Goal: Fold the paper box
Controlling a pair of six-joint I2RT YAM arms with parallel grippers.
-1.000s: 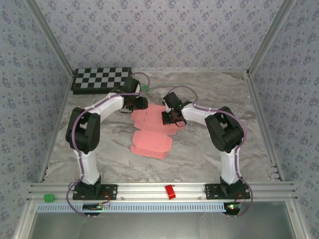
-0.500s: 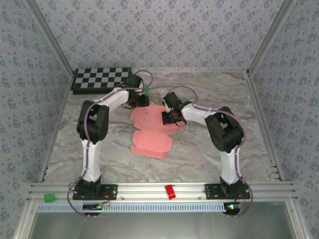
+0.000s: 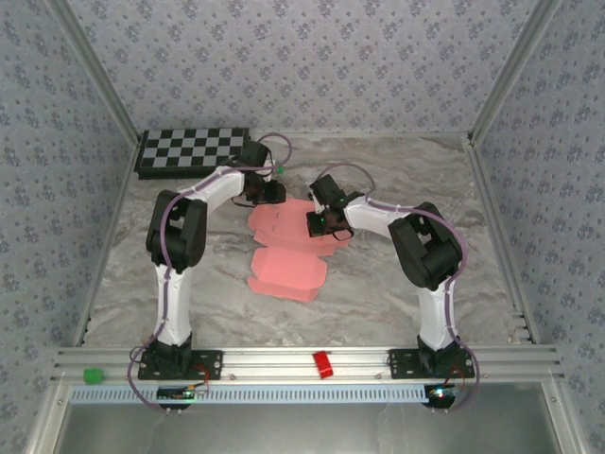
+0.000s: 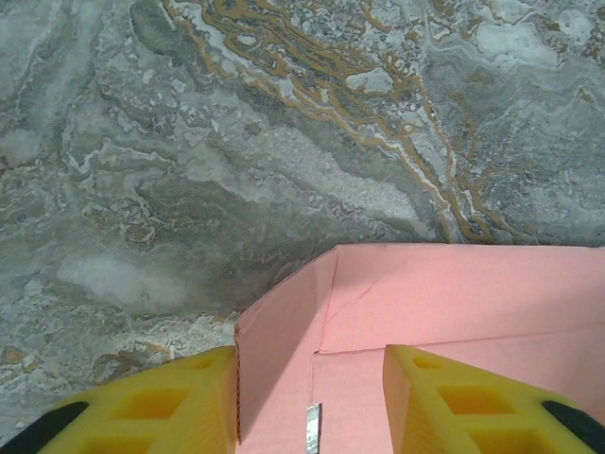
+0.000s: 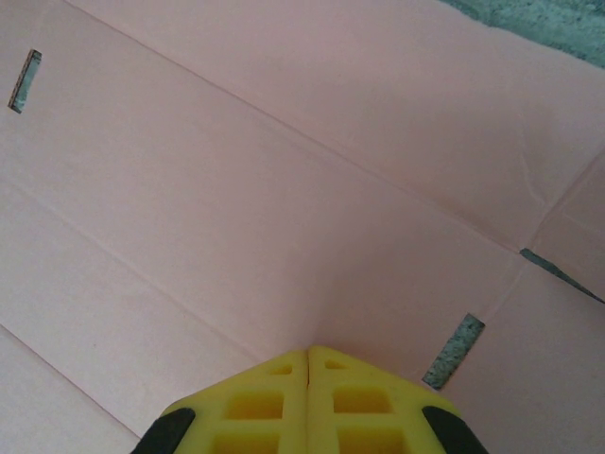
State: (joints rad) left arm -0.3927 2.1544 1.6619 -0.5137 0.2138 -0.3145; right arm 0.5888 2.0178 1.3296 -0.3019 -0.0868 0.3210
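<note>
The paper box [image 3: 286, 272] lies mostly flat and unfolded on the worktop [image 3: 397, 284]. Its near panel is in plain sight, while its far part is covered by both arms in the top view. The left hand [image 4: 310, 364] sits at the box's far-left corner with its fingers [image 4: 151, 407] apart, straddling a side flap that stands up from the sheet. Whether either finger touches that flap is hard to tell, since the picture cuts the fingers off low down. The right hand [image 5: 309, 352] is over the box's far-right part, fingers together, tips down on the pink card just beside a narrow slot [image 5: 454, 350]. In that wrist view the box's edges run out of frame. A checkerboard [image 3: 194, 151] lies beyond the box, to its left.
</note>
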